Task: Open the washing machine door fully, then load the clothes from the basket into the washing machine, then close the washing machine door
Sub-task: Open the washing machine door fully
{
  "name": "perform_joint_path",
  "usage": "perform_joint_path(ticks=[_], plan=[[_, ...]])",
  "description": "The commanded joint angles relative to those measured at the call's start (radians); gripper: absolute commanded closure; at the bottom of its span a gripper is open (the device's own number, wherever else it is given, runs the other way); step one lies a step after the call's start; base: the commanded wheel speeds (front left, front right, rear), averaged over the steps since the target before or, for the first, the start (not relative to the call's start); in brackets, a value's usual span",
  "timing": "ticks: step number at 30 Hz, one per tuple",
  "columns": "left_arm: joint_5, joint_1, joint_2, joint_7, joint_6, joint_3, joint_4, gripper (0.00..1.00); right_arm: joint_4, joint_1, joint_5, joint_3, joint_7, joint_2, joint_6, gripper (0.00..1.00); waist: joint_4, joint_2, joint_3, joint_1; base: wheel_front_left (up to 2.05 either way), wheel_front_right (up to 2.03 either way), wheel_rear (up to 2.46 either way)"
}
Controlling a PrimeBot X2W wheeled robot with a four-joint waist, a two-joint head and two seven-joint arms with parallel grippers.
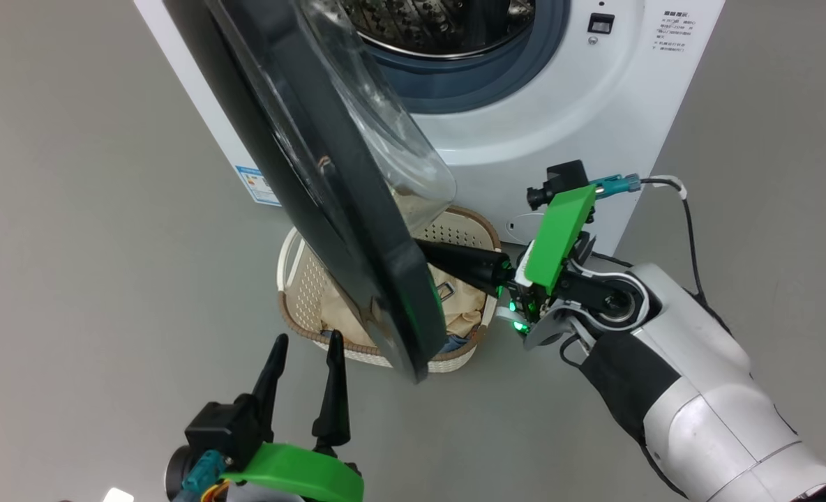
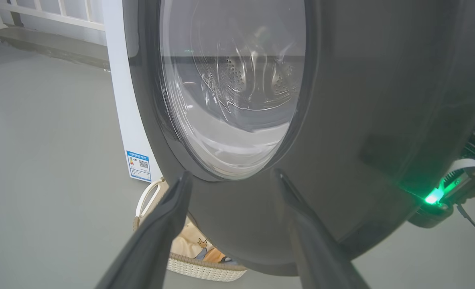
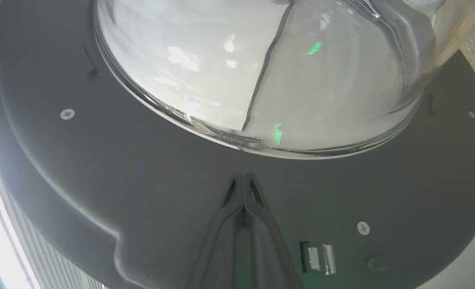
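My right gripper (image 3: 243, 177), clenched empty, presses the inner rim of the washing machine door (image 1: 378, 279). I'd push steadily toward nine o'clock, with my left gripper (image 1: 308, 338) hanging released at six.

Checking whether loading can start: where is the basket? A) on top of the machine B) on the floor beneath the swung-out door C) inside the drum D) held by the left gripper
B: the basket sits on the floor, the door hanging over it.
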Motion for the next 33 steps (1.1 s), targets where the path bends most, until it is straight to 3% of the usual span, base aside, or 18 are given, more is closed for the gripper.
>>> perform_joint_path(ticks=[1,20,24,33], plan=[[0.008,-0.002,0.012,-0.006,-0.003,0.036,-0.022,0.0,-0.036,0.017,0.018,0.031,-0.008,0.036,0.002,1.0,0.001,0.0,0.0,0.0,0.0,0.0,0.0],[0.013,0.011,0.012,-0.006,0.001,0.052,-0.017,0.0,-0.07,0.01,0.135,0.199,-0.091,0.004,0.002,1.0,-0.005,0.0,-0.021,0.0,0.0,0.0,0.0],[0.019,0.022,0.012,-0.006,0.0,0.073,-0.012,0.0,-0.098,0.019,0.133,0.226,-0.152,-0.037,0.002,1.0,-0.024,0.0,-0.041,0.0,0.0,0.0,0.0],[0.06,0.027,0.012,-0.006,-0.022,0.141,-0.009,0.0,-0.254,0.106,0.015,0.254,-0.374,-0.198,0.002,1.0,-0.095,0.0,-0.091,0.0,0.0,0.0,0.0]])
